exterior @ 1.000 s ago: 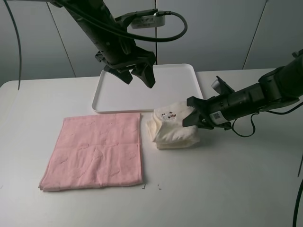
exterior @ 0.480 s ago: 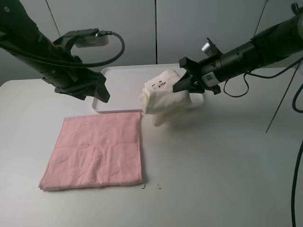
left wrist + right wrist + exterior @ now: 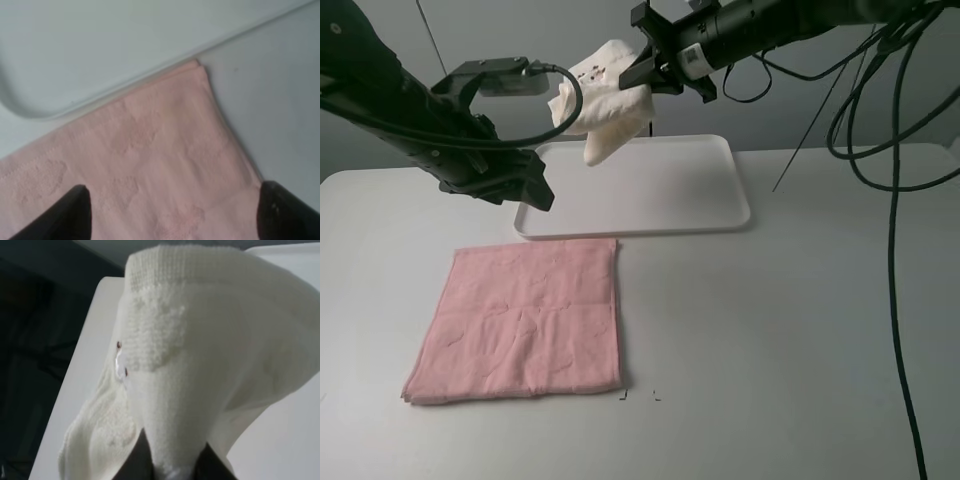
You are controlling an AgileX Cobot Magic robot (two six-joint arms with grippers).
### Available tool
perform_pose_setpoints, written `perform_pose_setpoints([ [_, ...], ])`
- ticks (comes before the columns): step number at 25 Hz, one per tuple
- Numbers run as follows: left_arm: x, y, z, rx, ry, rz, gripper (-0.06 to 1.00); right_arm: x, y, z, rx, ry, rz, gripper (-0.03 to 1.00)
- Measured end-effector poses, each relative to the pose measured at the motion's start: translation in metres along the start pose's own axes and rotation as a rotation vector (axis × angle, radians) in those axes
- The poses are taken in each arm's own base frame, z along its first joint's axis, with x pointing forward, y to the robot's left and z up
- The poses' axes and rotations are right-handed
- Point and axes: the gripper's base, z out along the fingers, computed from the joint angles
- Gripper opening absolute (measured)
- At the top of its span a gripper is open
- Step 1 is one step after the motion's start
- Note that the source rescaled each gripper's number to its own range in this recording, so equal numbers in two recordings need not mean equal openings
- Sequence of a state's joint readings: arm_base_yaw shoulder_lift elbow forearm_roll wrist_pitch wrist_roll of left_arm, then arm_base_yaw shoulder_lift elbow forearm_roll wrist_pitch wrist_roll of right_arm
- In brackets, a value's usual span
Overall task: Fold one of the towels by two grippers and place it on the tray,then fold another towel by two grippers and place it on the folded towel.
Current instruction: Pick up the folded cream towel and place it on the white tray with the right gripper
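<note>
- R jaws: closed tight on cream towel (image 3: 603, 105), gripping one end of the bundle. R wrist view: cloth fills the gap and the tips are half buried in it.
- Gripped at one end only, so the rest hangs free below. Folds look loose and lumpy, not a neat stack.
- Cream towel: airborne, high over the tray (image 3: 720, 170), toward its far side and the L part as ext cam sees it. No contact w/ tray.
- Judgement: height is there so the hanging end clears the rim on the way in.
- L jaws: wide open, empty. Fingertips (image 3: 75, 212) well apart, w/ only cloth far below between them.
- L jaws hover well above the near-L tray corner, by the far edge of the pink towel (image 3: 525, 320).
- Judgement: L is parked off R's path, and is near pink for fold no. 2.
- Pink: flat, unfolded, on desk (image 3: 770, 340) in front of tray. Far-R corner right by the near rim; touching or not, can't tell.
- Tray: no towel on it yet.
- Stage (est.): cream folded, placement half done; pink not begun.
- Next (est.): lower cream flat onto tray, then open. Risk: the sagging end lands first and the fold opens out.
</note>
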State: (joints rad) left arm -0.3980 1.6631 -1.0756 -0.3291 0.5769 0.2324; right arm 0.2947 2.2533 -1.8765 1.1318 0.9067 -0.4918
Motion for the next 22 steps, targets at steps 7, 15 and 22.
perform_pose_setpoints([
  [7, -0.001, 0.0, 0.0, 0.002, -0.006, -0.001, 0.86, -0.006, -0.039, 0.054, -0.02, 0.032, 0.083, 0.08],
  [15, 0.0, 0.0, 0.0, 0.004, -0.002, -0.002, 0.86, 0.014, -0.098, 0.072, 0.265, 0.139, -0.011, 0.08],
  [22, 0.001, -0.001, 0.0, 0.013, 0.012, -0.006, 0.86, 0.013, -0.099, 0.071, 0.28, 0.127, -0.002, 0.82],
])
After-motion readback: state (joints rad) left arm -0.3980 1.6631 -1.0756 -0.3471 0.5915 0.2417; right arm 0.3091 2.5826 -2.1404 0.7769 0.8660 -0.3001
